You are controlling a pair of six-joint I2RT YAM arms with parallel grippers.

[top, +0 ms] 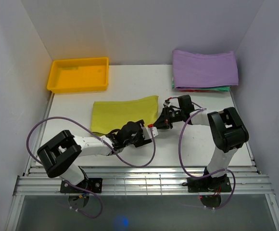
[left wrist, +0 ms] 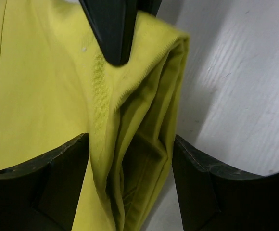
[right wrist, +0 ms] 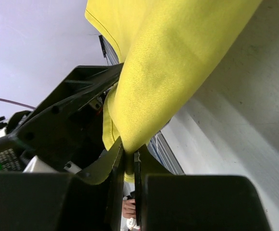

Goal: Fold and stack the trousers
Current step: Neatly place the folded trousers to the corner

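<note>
Starting at the near edge of the worktop [top: 197, 139], both arms reach inward and meet at the near right corner of the trousers [top: 122, 113].

Left gripper [left wrist: 130, 173]: jaws stand wide apart. They straddle the folded yellow-green edge, with layered cloth lying between the two fingers. No grip is seen.

Right gripper [right wrist: 129, 159]: jaws are drawn almost together and clamped on a pinch of the yellow-green cloth. The cloth slopes down from the pinch in a taut fold.

Trousers: folded into a rough rectangle at the middle of the worktop. Most of the cloth lies flat, and its right end sits just beside the two grippers. Several layers show at the folded edge in the left wrist view.

Containers, far side:
- Yellow tray [top: 77, 88], far left corner of the worktop, well apart from the trousers. Its inner floor shows as plain yellow plastic.
- Purple folded cloth [top: 204, 67], far right corner, lying on top of a low stack. Thin green and red edges [top: 202, 88] show along the near side beneath it. How many pieces that stack holds cannot be told.
</note>
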